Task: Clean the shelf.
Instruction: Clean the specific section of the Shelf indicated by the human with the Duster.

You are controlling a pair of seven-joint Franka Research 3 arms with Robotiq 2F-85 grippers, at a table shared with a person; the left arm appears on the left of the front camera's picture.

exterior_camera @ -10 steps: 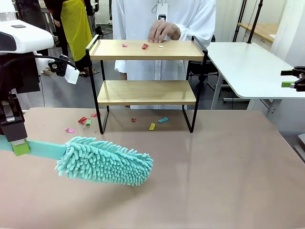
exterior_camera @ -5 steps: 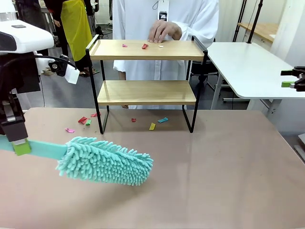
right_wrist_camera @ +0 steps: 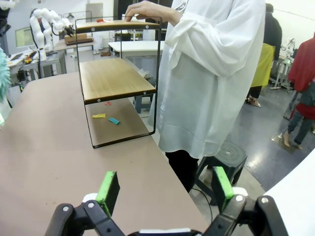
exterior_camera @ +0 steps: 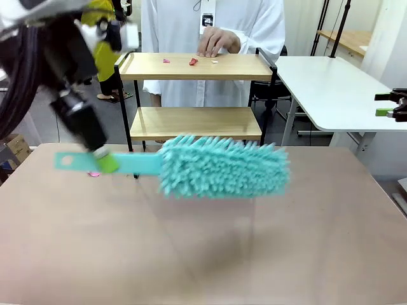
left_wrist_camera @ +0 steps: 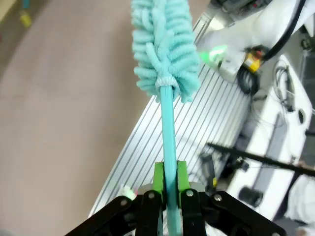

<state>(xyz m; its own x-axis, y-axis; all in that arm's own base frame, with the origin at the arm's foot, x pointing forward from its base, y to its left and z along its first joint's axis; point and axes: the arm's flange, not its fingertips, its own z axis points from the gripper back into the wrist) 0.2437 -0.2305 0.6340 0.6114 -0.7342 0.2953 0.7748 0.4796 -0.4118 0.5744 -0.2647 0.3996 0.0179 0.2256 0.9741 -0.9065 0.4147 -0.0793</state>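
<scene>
Left of the shelf (exterior_camera: 235, 67), our left gripper (exterior_camera: 105, 159) has its fingers clamped on the flat handle of the teal duster (exterior_camera: 222, 166). The duster's fluffy head hangs level just in front of the shelf's lower board (exterior_camera: 191, 124).

The paper scraps (exterior_camera: 193, 61) we are after lie on the top board, near its back edge. We judge the head must rise above the shelf's side rail and then sweep along the board, pushing the scraps toward the open front. It should keep away from the person's hand (exterior_camera: 216, 42) resting at the shelf's back edge. Keeping the handle level should help the whole head brush the wood.

Far right of the shelf, our right gripper (exterior_camera: 389, 112) waits with its fingers wide apart and nothing between them.

Half a second ago the duster hung low over the table (exterior_camera: 305, 254), well in front of the shelf and to its left. It has since lifted and swung across to the shelf's front. The scraps, the hand and the right gripper have stayed put.
</scene>
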